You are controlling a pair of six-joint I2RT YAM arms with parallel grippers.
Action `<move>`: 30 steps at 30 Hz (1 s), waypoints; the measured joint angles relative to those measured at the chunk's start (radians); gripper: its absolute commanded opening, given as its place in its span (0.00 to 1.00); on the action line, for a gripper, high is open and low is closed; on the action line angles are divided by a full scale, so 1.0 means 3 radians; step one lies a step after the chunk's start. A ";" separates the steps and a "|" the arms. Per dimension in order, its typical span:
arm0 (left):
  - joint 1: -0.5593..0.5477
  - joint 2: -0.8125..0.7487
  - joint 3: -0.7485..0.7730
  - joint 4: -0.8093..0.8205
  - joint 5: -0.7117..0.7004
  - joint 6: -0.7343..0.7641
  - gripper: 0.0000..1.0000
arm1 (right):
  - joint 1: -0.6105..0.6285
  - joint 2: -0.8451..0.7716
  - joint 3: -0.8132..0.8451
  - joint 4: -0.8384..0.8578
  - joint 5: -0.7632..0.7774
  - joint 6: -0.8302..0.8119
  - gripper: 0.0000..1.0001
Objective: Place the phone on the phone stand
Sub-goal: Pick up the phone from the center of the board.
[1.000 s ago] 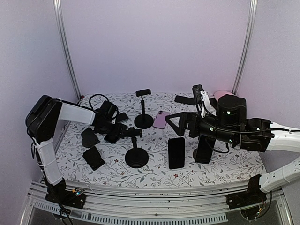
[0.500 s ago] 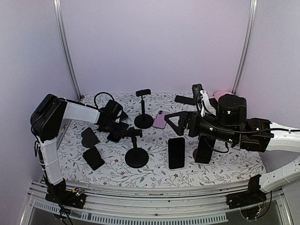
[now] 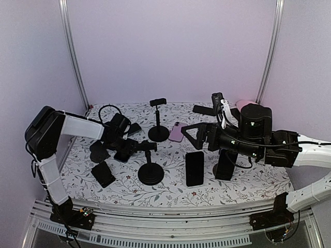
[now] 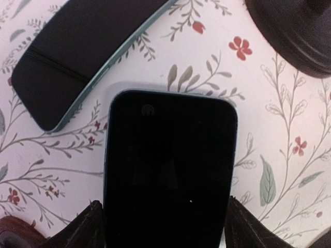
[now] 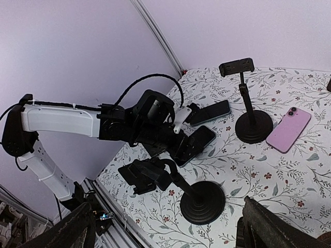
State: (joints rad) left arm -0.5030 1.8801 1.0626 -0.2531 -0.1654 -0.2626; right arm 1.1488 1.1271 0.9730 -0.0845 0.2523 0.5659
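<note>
My left gripper (image 3: 128, 148) is shut on a black phone (image 4: 170, 170), its fingers (image 4: 85, 230) pressed against both long edges. It holds the phone low over the floral table, just left of the near phone stand (image 3: 150, 173). That stand's empty clamp (image 5: 147, 175) shows in the right wrist view, with the held phone (image 5: 194, 143) right behind it. My right gripper (image 3: 192, 135) is wide open and empty, hovering above the table's middle and facing the left arm.
A second stand (image 3: 158, 133) stands further back with a pink phone (image 3: 177, 132) beside it. Black phones lie near my left gripper (image 4: 77, 57), at the front left (image 3: 103, 174) and in the middle (image 3: 194, 168). A third stand (image 3: 225, 165) is under my right arm.
My left arm swung a little back and right, then returned left, with the phone still held. The right arm has not moved.
</note>
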 measured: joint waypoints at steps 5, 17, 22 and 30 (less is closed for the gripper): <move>0.0001 -0.0217 -0.0093 -0.0067 -0.0006 -0.0024 0.44 | 0.0000 0.0005 0.0000 0.0003 -0.0003 0.0013 0.99; 0.0001 -0.0604 -0.0160 -0.0071 0.0017 -0.0070 0.83 | 0.0000 0.0128 0.0000 0.0008 -0.0042 0.0083 0.99; -0.0017 -0.0566 -0.0312 -0.0060 0.0055 -0.0092 0.93 | 0.0000 0.0172 0.0000 0.0006 -0.0079 0.0090 0.99; -0.0196 -0.0365 -0.0367 -0.0168 -0.0022 -0.0093 0.96 | 0.0000 0.0197 0.0008 0.0006 -0.0094 0.0097 0.99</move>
State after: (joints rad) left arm -0.5617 1.7706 0.9524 -0.3035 -0.1719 -0.2905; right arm 1.1488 1.1862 0.9752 -0.0826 0.2241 0.5949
